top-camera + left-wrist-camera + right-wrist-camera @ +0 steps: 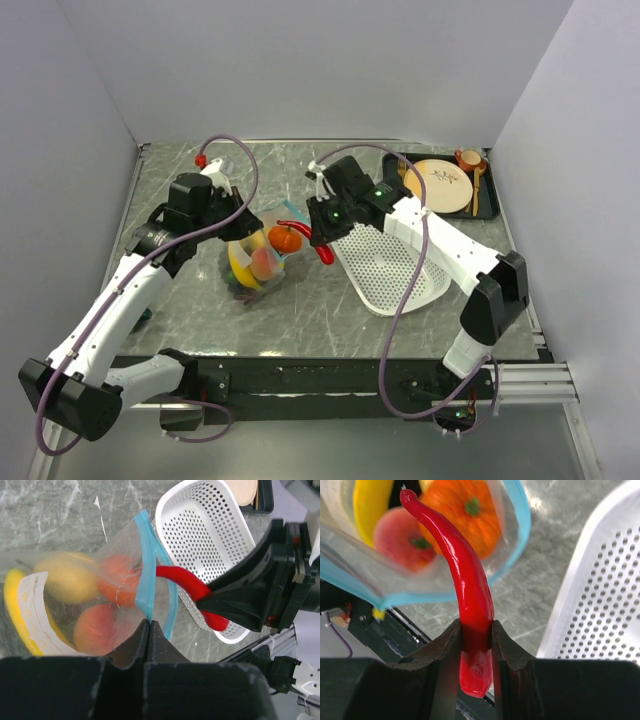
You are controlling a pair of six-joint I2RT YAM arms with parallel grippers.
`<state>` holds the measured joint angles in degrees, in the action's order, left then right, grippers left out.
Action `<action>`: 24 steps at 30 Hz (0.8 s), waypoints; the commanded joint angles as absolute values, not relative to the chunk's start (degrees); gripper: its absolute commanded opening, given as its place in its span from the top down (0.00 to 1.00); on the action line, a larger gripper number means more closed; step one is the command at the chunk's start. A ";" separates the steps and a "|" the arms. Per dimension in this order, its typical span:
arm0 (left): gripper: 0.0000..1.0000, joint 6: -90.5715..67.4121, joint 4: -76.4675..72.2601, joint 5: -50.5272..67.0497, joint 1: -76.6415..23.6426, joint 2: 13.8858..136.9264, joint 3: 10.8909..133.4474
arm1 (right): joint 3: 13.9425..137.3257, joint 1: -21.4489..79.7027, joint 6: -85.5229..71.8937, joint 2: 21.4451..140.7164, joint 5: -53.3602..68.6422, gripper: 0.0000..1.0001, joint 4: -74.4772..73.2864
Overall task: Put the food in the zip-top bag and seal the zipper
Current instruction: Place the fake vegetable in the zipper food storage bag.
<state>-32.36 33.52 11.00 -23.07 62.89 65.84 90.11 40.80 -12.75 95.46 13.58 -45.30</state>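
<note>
From above: my left fingers (240, 217) are clamped on the raised edge of the zip-top bag (256, 262), I reckon to hold its mouth off the worktop (320, 300) and facing my other arm. My right fingers (322, 238) grip one red chili (298, 230), with its tip aimed at that mouth. One white basket (392, 268) lies just beside my right arm. At the far corner sits one tray (492, 205) carrying one plate (443, 186), one cup (468, 158) and one spoon (478, 186), none of it part of this job. Over to the left wrist: my fingers are shut tight on the clear film just below the teal zipper (146, 575), which stands open in two lips. That looks like the point of the pinch, because the chili tip is right at the gap. Through the plastic I count one lemon (70, 582), one banana (14, 612), one pumpkin (119, 582) and one peach (97, 627). I can't make out any grapes or a green piece here. Now the right wrist: my fingers are part closed around the chili's thick end. I'd say that grip lets the slim, curved tip lead the way in. The tip sits over the bag's opening, with pumpkin, peach and banana behind it, one of each. I can't tell whether it has passed the rim. My read is that the chili goes in next and the zipper has yet to be sealed.
</note>
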 commanded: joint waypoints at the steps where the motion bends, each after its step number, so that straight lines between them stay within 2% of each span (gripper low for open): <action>1: 0.99 -31.90 31.20 13.62 -23.29 63.19 64.96 | 97.36 42.19 -9.58 100.44 14.06 0.76 -48.50; 13: 0.99 -30.15 31.20 18.28 -23.38 63.54 64.25 | 107.48 42.71 -7.56 108.54 18.10 0.73 -51.77; 24: 0.99 -29.79 30.33 20.04 -23.99 64.43 63.63 | 110.57 42.80 -10.01 111.79 24.69 0.72 -50.01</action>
<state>-30.74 33.10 18.44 -23.51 64.64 63.96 107.79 42.50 -8.62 110.41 20.36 -51.64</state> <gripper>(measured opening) 0.013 0.319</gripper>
